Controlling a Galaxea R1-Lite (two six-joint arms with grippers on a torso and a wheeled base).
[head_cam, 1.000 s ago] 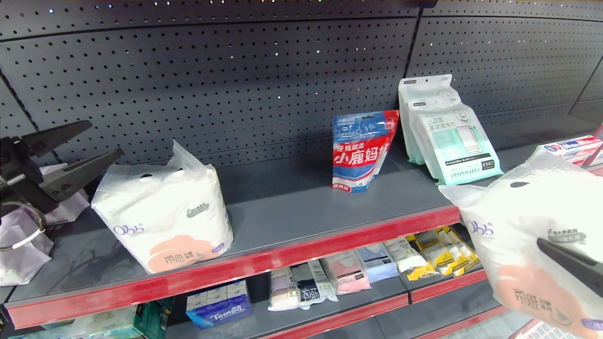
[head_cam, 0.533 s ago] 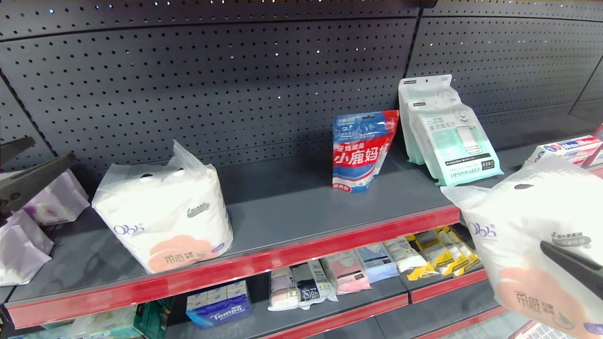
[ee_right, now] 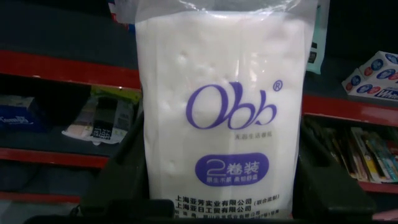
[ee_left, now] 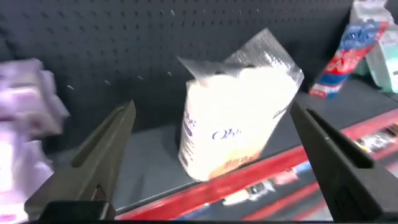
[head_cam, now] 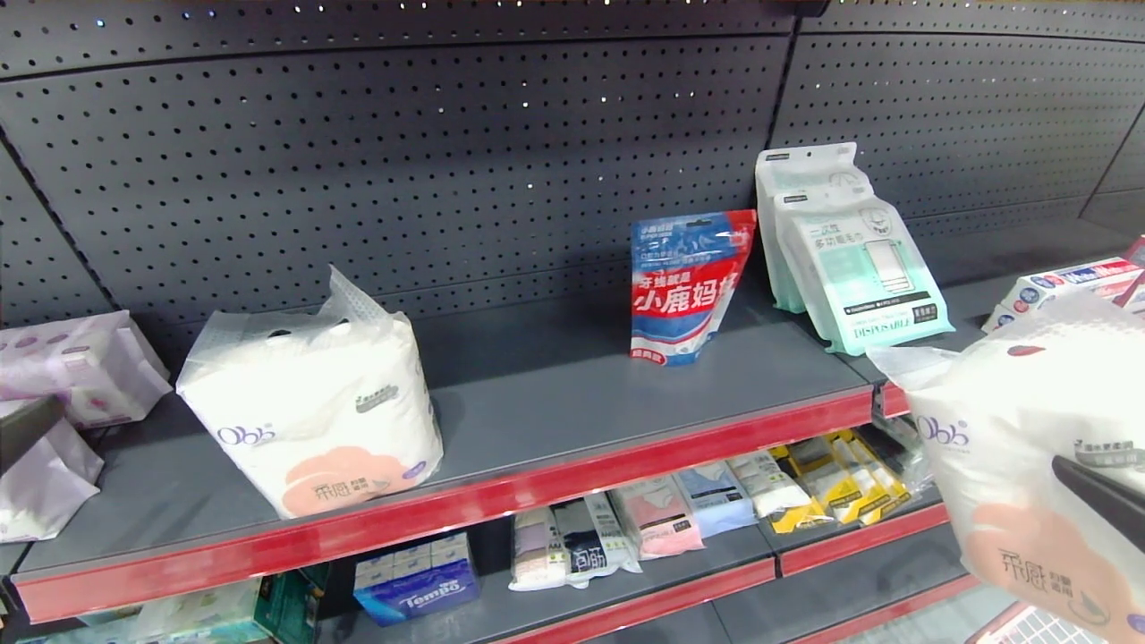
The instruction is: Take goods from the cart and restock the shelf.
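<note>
A white pack of paper rolls (head_cam: pixel 313 407) stands on the grey shelf board (head_cam: pixel 572 402), left of centre; the left wrist view has the same pack (ee_left: pixel 239 115) on the shelf. My left gripper (ee_left: pixel 212 109) is open, back from the shelf and facing that pack, with nothing between its fingers. A second, identical pack (head_cam: pixel 1029 447) hangs in front of the shelf's right end. My right gripper (ee_right: pixel 221 124) is shut on this second pack (ee_right: pixel 224 93), with one dark finger (head_cam: pixel 1105 503) across its front.
A red-and-blue pouch (head_cam: pixel 687 286) and mint-white packs (head_cam: pixel 850 246) lean on the pegboard at the back right. Purple packs (head_cam: pixel 76 367) lie at the left end and boxes (head_cam: pixel 1064 282) at the right. The lower shelf (head_cam: pixel 680 514) holds several small goods. The board between the white pack and the pouch is bare.
My left gripper has drawn back leftward and down, nearly out of the head view. The pack in my right gripper has shifted slightly right and down.
</note>
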